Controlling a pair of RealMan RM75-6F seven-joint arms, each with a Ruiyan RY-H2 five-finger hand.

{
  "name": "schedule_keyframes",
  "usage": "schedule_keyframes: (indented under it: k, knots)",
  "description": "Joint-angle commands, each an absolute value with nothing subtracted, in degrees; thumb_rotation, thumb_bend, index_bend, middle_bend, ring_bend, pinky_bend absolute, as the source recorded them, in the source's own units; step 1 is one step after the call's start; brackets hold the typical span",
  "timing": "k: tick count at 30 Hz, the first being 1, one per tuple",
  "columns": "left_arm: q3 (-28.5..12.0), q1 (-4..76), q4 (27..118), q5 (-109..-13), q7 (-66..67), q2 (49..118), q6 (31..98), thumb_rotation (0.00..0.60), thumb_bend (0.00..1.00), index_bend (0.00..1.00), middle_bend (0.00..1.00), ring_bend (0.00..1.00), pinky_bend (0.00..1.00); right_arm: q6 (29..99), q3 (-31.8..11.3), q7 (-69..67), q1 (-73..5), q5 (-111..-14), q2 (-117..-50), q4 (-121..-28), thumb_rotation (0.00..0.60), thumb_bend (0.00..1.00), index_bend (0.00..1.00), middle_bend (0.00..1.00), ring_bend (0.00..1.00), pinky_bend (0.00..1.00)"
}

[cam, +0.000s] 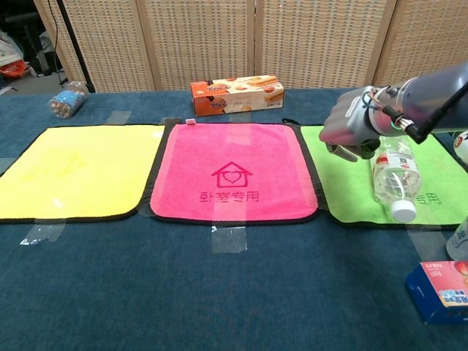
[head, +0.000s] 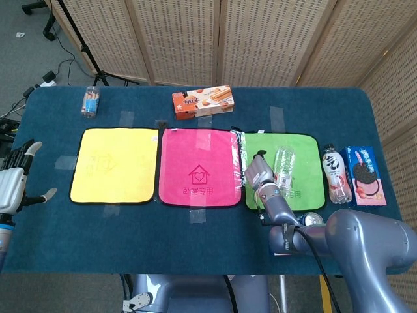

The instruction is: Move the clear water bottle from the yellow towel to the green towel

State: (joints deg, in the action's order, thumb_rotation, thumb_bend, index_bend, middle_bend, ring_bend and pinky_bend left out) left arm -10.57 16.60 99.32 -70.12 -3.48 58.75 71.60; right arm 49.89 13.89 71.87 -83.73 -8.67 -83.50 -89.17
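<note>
Right hand point(cam: 356, 130) has its fingers point(cam: 349, 152) curled beside the water bottle point(cam: 395, 180), which lies on the green towel point(cam: 349, 191), cap toward 6 o'clock.

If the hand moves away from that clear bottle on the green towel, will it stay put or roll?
The clear bottle lies beside the right hand, cap toward the camera, on the green towel. Round-sided, so it would probably roll, though the towel may slow it. It looks empty, so likely light and easily nudged.
</note>
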Motion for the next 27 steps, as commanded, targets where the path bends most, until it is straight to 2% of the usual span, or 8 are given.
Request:
schedule_keyframes:
  k: [1,11,12,14,16,18,24,27]
  knots:
    - [-10.5,16.6,99.3,-70.2,-3.5,58.7,71.6,0.600,0.20,0.00,0.00,0.00,0.00,49.7,10.6,65.1,-81.7,-18.2,-78.8,-94.2,0.600,1.00,0.44,0.37,0.19,0.19]
    - [-10.0,16.4,99.4,-71.1,-3.7,58.7,71.9,0.600,0.20,0.00,0.00,0.00,0.00,61.6,5.8,45.0,-70.2,-51.9,-66.2,-105.9,0.600,1.00,0.42,0.31,0.18,0.19]
    - [-9.9,16.2,99.5,-71.4,-3.8,58.6,72.0,0.600,0.20,0.00,0.00,0.00,0.00,63.7,6.0,42.3,-68.2,-55.7,-65.3,-106.3,0.600,0.92,0.37,0.25,0.16,0.19]
    - [-9.6,15.8,99.5,-72.0,-3.7,58.8,72.9,0.600,0.19,0.00,0.00,0.00,0.00,69.4,7.1,37.3,-63.3,-63.6,-63.5,-106.7,0.600,0.45,0.20,0.09,0.05,0.15]
    - [-9.2,15.1,99.2,-72.7,-2.8,59.3,74.5,0.600,0.18,0.00,0.00,0.00,0.00,77.8,8.8,33.8,-56.8,-70.2,-62.1,-107.4,0.600,0.08,0.10,0.01,0.00,0.09]
    - [-8.9,14.7,99.0,-73.3,-2.3,59.8,75.4,0.600,0.17,0.00,0.00,0.00,0.00,82.2,9.4,31.3,-53.2,-74.1,-62.1,-106.8,0.600,0.00,0.07,0.00,0.00,0.05]
    - [-6.3,12.3,97.1,-76.0,-1.8,62.0,78.2,0.600,0.17,0.00,0.00,0.00,0.00,98.0,12.9,21.1,-37.3,-83.8,-65.2,-99.5,0.600,0.00,0.08,0.00,0.00,0.01]
    - [-5.5,11.4,96.0,-77.4,-1.8,62.8,79.7,0.600,0.17,0.00,0.00,0.00,0.00,101.5,12.9,18.5,-32.2,-85.2,-67.4,-94.9,0.600,0.00,0.06,0.00,0.00,0.00]
